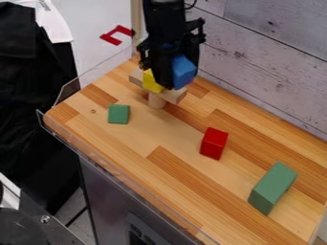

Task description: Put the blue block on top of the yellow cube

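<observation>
With its tips pointing down at twelve o'clock in the camera view, the black two-finger gripper (176, 82) is clenched around the blue block (184, 72). That block is up over the pale wooden crosspiece (174, 95), which sits on a round wooden post (156, 101). Just left of the black finger, the yellow cube (152, 82) appears to rest on the crosspiece. Toward half past nine, a small green block (119, 114) lies on the striped wooden tabletop (134, 143). Around four o'clock is a red block (214, 143), with a longer green block (273, 188) farther out, between four and five.
</observation>
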You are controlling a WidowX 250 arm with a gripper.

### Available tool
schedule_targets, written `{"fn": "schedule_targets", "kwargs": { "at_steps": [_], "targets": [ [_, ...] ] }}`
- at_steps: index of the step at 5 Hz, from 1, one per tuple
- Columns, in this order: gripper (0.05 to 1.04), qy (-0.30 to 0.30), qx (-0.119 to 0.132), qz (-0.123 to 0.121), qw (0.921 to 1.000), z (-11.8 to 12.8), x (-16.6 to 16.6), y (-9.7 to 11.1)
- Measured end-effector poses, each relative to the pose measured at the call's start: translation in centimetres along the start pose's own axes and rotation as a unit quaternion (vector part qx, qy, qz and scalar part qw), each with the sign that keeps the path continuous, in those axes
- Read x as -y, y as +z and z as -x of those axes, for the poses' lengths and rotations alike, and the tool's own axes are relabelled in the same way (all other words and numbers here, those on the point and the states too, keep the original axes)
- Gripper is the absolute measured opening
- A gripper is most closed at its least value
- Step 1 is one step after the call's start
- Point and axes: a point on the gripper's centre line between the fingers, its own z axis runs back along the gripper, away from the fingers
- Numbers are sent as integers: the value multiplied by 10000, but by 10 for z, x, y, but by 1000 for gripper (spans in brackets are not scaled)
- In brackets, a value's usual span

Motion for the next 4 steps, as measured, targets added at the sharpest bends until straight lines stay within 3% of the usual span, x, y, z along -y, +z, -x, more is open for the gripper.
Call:
{"fn": "schedule_targets", "kwargs": {
  "at_steps": [1,2,4],
  "targets": [
    [603,770,123,202,9968,1,-9,-1],
    [603,1245,35,354,9916,-1,-14,-2],
    [603,1581,-132,486,9861,-4,-10,1]
  ]
}}
